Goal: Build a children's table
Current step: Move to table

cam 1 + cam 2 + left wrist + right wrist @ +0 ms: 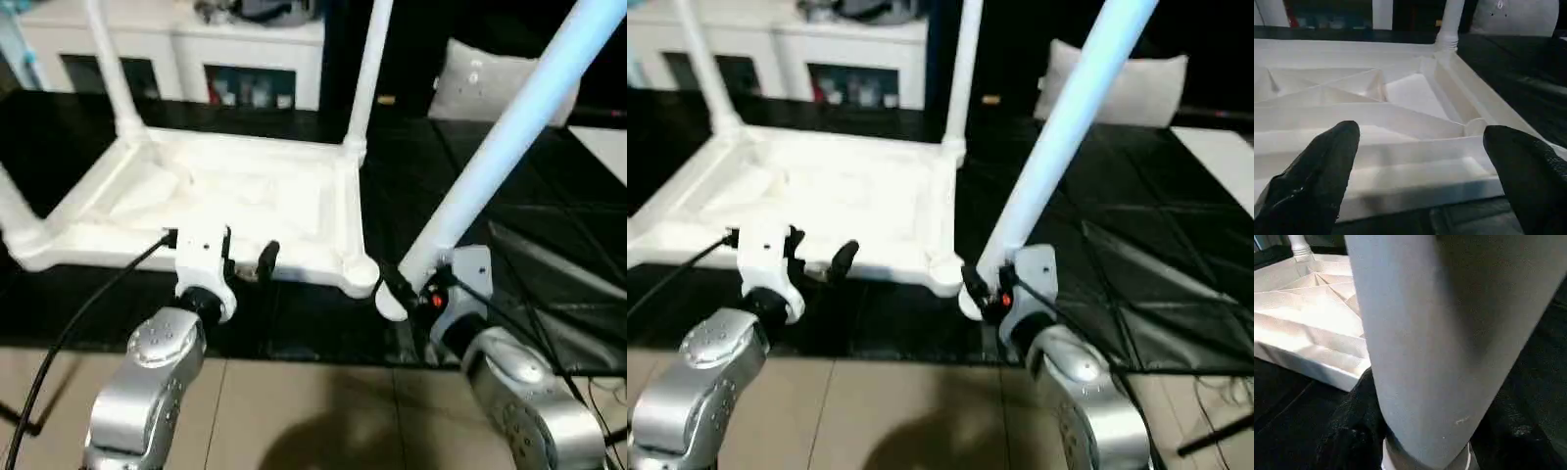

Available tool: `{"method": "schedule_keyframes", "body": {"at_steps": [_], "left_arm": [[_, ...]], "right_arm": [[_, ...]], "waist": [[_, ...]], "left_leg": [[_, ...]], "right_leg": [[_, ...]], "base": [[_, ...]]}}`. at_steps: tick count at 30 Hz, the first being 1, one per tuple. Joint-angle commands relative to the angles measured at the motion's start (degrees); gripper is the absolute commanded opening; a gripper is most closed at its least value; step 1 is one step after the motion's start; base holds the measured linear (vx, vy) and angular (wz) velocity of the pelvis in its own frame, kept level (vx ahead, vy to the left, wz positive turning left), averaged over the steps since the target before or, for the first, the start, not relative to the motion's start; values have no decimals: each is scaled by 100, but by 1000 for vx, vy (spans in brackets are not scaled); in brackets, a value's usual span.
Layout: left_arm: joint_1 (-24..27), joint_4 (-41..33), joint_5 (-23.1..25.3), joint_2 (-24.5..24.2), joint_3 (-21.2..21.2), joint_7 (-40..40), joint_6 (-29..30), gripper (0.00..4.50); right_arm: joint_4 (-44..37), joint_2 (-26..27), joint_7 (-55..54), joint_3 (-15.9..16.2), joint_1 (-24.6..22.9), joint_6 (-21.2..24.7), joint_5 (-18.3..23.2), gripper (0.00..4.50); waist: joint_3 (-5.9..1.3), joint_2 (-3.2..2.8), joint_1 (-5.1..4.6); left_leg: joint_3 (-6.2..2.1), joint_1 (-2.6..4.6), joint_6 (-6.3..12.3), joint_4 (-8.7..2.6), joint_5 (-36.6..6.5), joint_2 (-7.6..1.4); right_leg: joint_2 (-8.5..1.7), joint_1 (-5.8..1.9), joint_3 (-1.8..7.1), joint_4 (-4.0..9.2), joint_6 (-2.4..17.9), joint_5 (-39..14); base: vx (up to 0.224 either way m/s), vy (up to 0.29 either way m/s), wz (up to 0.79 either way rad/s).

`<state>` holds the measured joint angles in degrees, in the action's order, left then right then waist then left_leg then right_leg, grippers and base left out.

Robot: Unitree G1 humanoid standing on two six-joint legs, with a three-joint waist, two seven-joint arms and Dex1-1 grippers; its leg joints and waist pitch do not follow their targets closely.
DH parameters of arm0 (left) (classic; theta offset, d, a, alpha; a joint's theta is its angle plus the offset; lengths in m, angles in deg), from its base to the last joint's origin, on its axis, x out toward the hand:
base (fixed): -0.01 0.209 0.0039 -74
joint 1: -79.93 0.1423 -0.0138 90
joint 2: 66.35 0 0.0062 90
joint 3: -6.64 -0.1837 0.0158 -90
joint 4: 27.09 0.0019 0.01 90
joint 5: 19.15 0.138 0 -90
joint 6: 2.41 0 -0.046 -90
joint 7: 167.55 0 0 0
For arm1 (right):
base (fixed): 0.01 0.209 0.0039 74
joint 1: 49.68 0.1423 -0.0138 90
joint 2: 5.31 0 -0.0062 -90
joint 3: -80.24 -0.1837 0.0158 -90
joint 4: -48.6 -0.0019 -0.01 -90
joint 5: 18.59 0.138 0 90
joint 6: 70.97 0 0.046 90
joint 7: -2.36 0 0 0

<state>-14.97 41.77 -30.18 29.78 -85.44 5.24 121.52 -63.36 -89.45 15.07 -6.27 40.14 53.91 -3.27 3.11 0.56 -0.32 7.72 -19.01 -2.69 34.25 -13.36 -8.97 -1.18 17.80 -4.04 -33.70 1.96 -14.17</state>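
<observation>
The white tabletop [245,196] lies upside down on the black mat, ribbed underside up. Legs stand in its far left [110,69], far right [368,69] and near left [14,211] corners. The near right corner socket [361,275] holds nothing. My left gripper [247,257] is open at the tabletop's near edge, and the wrist view shows its fingers [1322,176] spread before that rim [1415,191]. My right gripper [400,290] is shut on the thick end of a fourth leg [500,147]. This leg slants up to the right, its end just right of the empty socket.
A white cabinet [245,49] with glass doors stands behind the tabletop. A grey-white cushion panel [490,83] lies at the back right. Black cables [78,313] trail from both wrists. Tan floor tiles [313,411] border the mat's near edge.
</observation>
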Motion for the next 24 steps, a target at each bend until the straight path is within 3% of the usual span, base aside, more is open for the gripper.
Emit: {"method": "schedule_keyframes", "body": {"at_steps": [1, 2, 3, 4, 5, 6, 8, 9, 10, 11, 13, 15, 16, 17, 19, 20, 22, 24], "left_arm": [[-80, -39, 9, -57, 18, -96, 64, 450], [-83, -37, 11, -63, 15, -106, 63, 450], [-87, -17, 33, -94, -19, -153, 77, 450], [-88, -16, 35, -94, -22, -156, 80, 450], [-90, -14, 37, -95, -27, -161, 84, 450], [-88, -15, 31, -91, -33, -165, 98, 450], [-82, -19, 15, -82, -45, -169, 119, 450], [-78, -19, 15, -84, -58, -172, 123, 450], [-77, -17, 5, -88, -73, -177, 117, 450], [-78, -15, -3, -90, -75, -180, 115, 450], [-78, -13, -3, -91, -88, -178, 118, 450], [-72, -12, -11, -72, -79, -180, 123, 450], [-72, -12, -11, -72, -79, -180, 123, 450], [-67, -6, -26, -53, -71, -207, 95, 450], [-72, 2, -41, -36, -73, -221, 78, 450], [-73, 12, -54, -20, -71, -225, 67, 450], [-73, 33, -54, -7, -76, -226, 57, 450], [-77, 37, -69, 13, -95, -236, 45, 450]], "right_arm": [[-176, -3, -31, 4, 10, 58, 23, 189], [-177, -1, -33, 3, 9, 59, 23, 189], [-188, 5, -34, -5, -7, 51, 9, 189], [-188, 4, -32, -7, -7, 51, 7, 189], [-189, 3, -29, -12, -8, 51, 3, 189], [-191, -13, -28, -12, -23, 37, -21, 189], [-199, -31, -31, -16, -40, 27, -45, 189], [-206, -35, -35, -17, -45, 26, -51, 189], [-213, -41, -39, -15, -47, 30, -53, 189], [-214, -44, -40, -13, -47, 30, -53, 189], [-216, -51, -42, -22, -49, 30, -51, 189], [-229, -63, -41, -25, -52, 33, -63, 189], [-229, -63, -41, -25, -52, 33, -63, 189], [-302, -92, -44, -49, -51, 27, -81, 189], [-367, -120, -41, -84, -44, 2, -86, 189], [-423, -127, -41, -136, -38, -8, -60, 189], [-492, -149, -38, -206, -21, -54, -46, 189], [-484, -126, -35, -337, 94, -129, 39, 189]], "waist": [[-342, -41, -4], [-365, -40, -1], [-413, -48, 23], [-422, -39, 14], [-434, -115, 5], [-451, -88, -14], [-461, -102, -24], [-457, -79, -24], [-450, -67, -19], [-424, -48, 4], [-401, -43, 32], [-385, -76, 38], [-360, -93, 21], [-338, -96, 9], [-319, -46, 14], [-341, -62, 46], [-356, -74, 62], [-369, -72, 36]], "left_leg": [[-94, -18, 515, -432, -757, -334], [-83, -52, 601, -404, -506, -309], [-61, -73, 884, -332, 158, -238], [-68, -84, 986, -314, 328, -227], [-88, -42, 1155, -289, 602, -232], [-112, 5, 1359, -273, 780, -257], [-112, 40, 1619, -234, 952, -240], [-95, 7, 1698, -215, 967, -216], [-80, -26, 1703, -207, 918, -199], [-46, -104, 1617, -190, 717, -167], [-30, -143, 1383, -193, 479, -171], [-46, -79, 1192, -237, 376, -233], [-74, 18, 1130, -287, 267, -310], [-90, 72, 1092, -315, 122, -359], [-39, 35, 959, -302, -78, -325], [-15, 11, 856, -280, -39, -283], [-27, 10, 807, -287, 88, -279], [-55, 57, 856, -301, 140, -304]], "right_leg": [[-545, -296, 333, 398, 1000, -769], [-542, -343, 333, 367, 1067, -495], [-507, -396, 328, 282, 1149, 276], [-490, -409, 322, 247, 1163, 467], [-466, -381, 286, 204, 1168, 719], [-449, -369, 261, 147, 1180, 881], [-458, -355, 264, 106, 1210, 1054], [-467, -383, 280, 117, 1237, 1081], [-475, -406, 294, 135, 1253, 1038], [-507, -465, 336, 198, 1290, 810], [-505, -513, 365, 257, 1299, 415], [-473, -483, 331, 265, 1270, 148], [-457, -408, 292, 249, 1263, 1], [-479, -383, 275, 250, 1275, -148], [-531, -452, 324, 318, 1301, -417], [-533, -497, 358, 330, 1281, -444], [-499, -497, 355, 302, 1201, -262], [-476, -462, 324, 257, 1165, -98]], "base": [[113, 34, -1], [113, 34, -1], [113, 28, -1], [107, 22, 0], [107, 22, 0], [102, 15, -1], [90, 8, 1], [63, -1, 2], [0, 0, 0], [0, 0, 0], [0, 0, 0], [0, 0, 0], [0, 0, 0], [0, 0, 0], [0, 0, 0], [0, 0, 0], [0, 0, 0], [0, 0, 0]]}}
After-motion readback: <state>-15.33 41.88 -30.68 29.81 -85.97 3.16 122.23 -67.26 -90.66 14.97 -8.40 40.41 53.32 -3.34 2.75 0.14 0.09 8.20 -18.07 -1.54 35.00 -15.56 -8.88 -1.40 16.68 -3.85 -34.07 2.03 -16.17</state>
